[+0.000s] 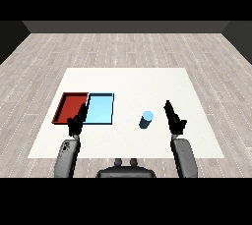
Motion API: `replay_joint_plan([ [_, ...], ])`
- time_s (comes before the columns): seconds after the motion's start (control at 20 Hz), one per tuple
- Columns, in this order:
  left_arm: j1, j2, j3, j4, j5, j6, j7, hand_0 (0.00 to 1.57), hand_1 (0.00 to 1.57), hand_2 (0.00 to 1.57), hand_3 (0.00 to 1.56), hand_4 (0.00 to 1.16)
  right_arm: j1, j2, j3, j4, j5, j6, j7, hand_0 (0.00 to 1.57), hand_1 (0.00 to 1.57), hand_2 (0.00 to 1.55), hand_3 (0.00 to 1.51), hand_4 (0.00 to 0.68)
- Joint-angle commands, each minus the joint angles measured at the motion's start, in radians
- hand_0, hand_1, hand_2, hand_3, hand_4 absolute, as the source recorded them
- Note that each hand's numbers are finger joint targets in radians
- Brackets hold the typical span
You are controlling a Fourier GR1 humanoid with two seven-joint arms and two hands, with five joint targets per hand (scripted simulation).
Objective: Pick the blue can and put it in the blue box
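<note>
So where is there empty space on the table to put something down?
Bare table runs along the far edge, behind the red tray and blue tray. There is also a gap between the blue tray and the blue can, and the blue tray holds nothing. It is tighter between the can and the right hand, and where the left hand overlaps the trays' near edge.

Even, bright overhead light; white table (147, 81) glare-free; blue can (146, 119) casts no visible shadow; no blur
</note>
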Motion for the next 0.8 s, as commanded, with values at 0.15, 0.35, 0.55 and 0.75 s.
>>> replay_joint_plan([
  [0.15,0.004,-0.017,-0.004,0.001,-0.004,-0.026,-0.022,0.0,0.0,0.0,0.0,0.0,0.035,-0.045,-0.065,-0.016,-0.023,0.067,0.015,0.0,0.0,0.0,0.0,0.0],
  [0.35,-0.038,-0.078,0.03,-0.133,0.109,-0.044,-0.258,0.0,0.0,0.0,0.0,0.0,0.002,0.003,-0.075,-0.082,-0.181,0.162,-0.14,0.0,0.0,0.0,0.0,0.0],
  [0.55,-0.024,-0.097,0.037,-0.013,0.107,-0.062,-0.435,0.0,0.0,0.0,0.0,0.0,0.043,-0.042,-0.136,-0.02,-0.237,0.255,-0.249,0.0,0.0,0.0,0.0,0.0],
  [0.75,0.073,-0.072,0.042,-0.074,0.15,-0.128,-0.477,0.0,0.0,0.0,0.0,0.0,0.057,0.004,-0.093,0.002,-0.175,0.232,-0.281,0.0,0.0,0.0,0.0,0.0],
])
